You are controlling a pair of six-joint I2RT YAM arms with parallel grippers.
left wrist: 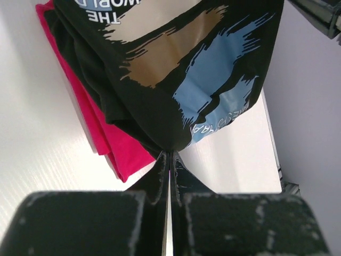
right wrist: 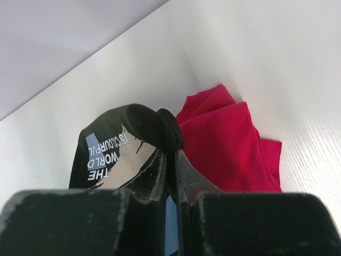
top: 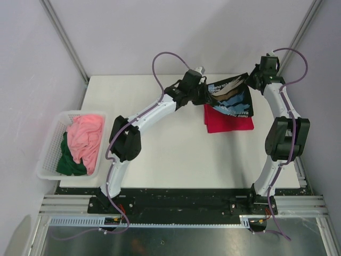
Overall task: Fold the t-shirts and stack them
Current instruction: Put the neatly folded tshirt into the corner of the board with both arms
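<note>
The black t-shirt (top: 232,97), printed with blue, tan and white brush strokes and white lettering, is stretched between the two grippers in the upper right of the top view, above the far part of the bench (top: 176,154). The left gripper (top: 211,95) has its jaws pressed together on the shirt's left edge; in the left wrist view a point of black cloth (left wrist: 176,64) disappears between the closed tips (left wrist: 169,156). The right gripper (top: 251,80) pinches the opposite edge, with a bunched fold of the shirt (right wrist: 133,120) caught just above its nearly closed jaws (right wrist: 170,152).

Directly under the black shirt lies the crimson t-shirt (top: 229,122), folded into a rough rectangle flat on the bench. The black cloth covers its far edge; whether the two touch cannot be told.

Well apart, at the left edge of the frame, the white lattice basket (top: 48,152) holds a crumpled pink garment (top: 88,136) on top of a dark green garment (top: 69,161).
</note>
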